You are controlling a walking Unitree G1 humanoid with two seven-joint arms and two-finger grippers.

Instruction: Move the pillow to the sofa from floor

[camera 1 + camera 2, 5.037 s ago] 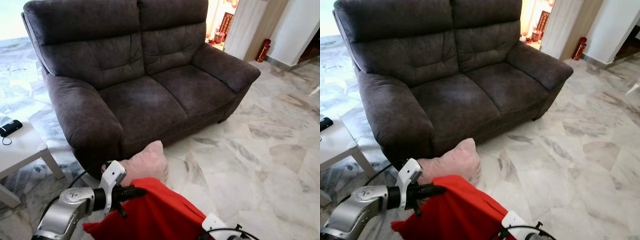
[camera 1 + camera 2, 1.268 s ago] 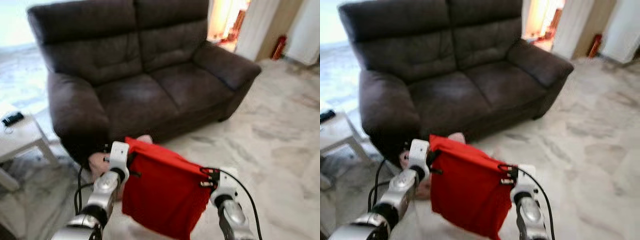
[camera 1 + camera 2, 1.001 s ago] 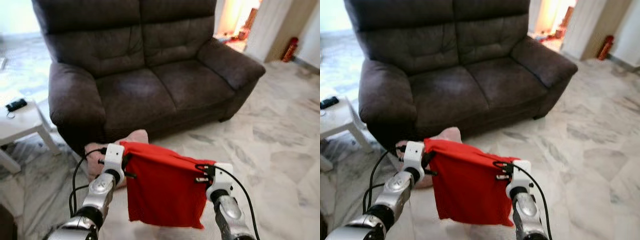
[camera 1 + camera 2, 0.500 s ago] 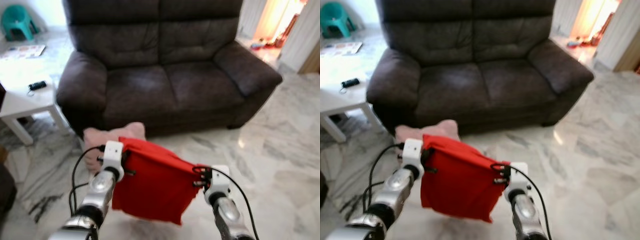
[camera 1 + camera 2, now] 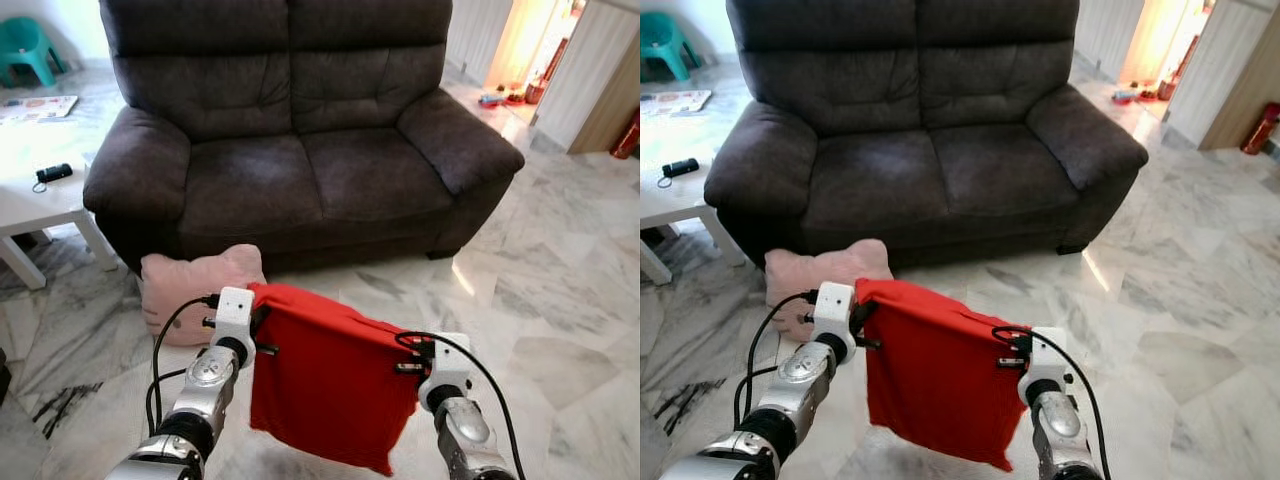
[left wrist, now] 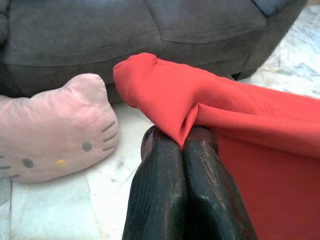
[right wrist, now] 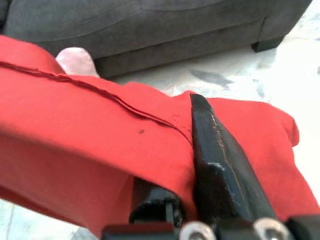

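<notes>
A pink cat-face pillow (image 5: 195, 290) lies on the marble floor against the front of the dark grey sofa (image 5: 300, 170), below its left seat. Neither gripper touches it. Both grippers hold a red cloth (image 5: 325, 385) stretched between them over the floor, nearer to me than the pillow. My left gripper (image 6: 181, 142) is shut on one top corner of the cloth, just right of the pillow (image 6: 50, 130). My right gripper (image 7: 185, 120) is shut on the other corner, with the cloth draped over one finger.
A white side table (image 5: 40, 200) with a small black object (image 5: 52, 172) stands left of the sofa. A teal stool (image 5: 25, 45) is at the far left. Open marble floor (image 5: 560, 300) spreads to the right, toward a doorway.
The arms have lifted the red cloth from low in view and spread it between them. The camera has shifted, so the pillow shows more fully; the pillow itself has not moved.
</notes>
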